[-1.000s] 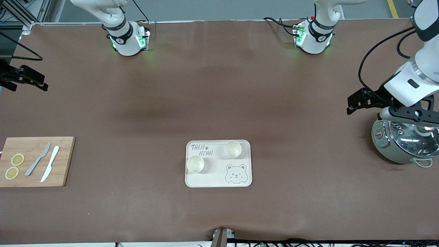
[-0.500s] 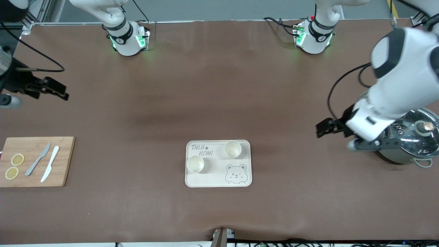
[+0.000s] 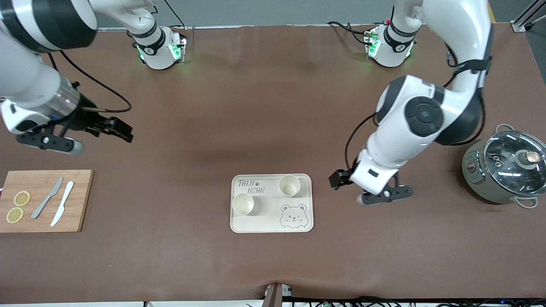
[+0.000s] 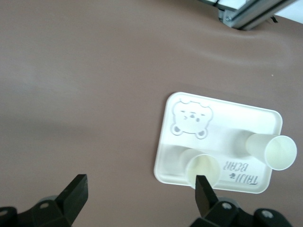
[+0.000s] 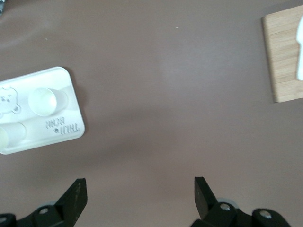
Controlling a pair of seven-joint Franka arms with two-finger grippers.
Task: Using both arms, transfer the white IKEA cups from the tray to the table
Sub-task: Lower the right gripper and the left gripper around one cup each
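Two white IKEA cups stand upright on a bear-printed tray [image 3: 271, 218] at the table's middle: one [image 3: 289, 185] toward the left arm's end, the other [image 3: 243, 204] nearer the front camera. My left gripper [image 3: 335, 180] is open and empty, over the table just beside the tray. In the left wrist view one of its fingers [image 4: 203, 191] overlaps the closer cup [image 4: 203, 169]; the second cup [image 4: 279, 152] is farther off. My right gripper [image 3: 123, 132] is open and empty over bare table toward the right arm's end. The right wrist view shows both cups [image 5: 43, 101] [image 5: 7, 135].
A wooden cutting board [image 3: 45, 200] with two lemon slices, a grey knife and a white knife lies at the right arm's end; its corner shows in the right wrist view [image 5: 284, 56]. A grey pot with a glass lid [image 3: 505, 170] stands at the left arm's end.
Both arms have swung in from the table's ends. The left gripper went from over the pot to beside the tray. The right gripper moved inward over the bare table.
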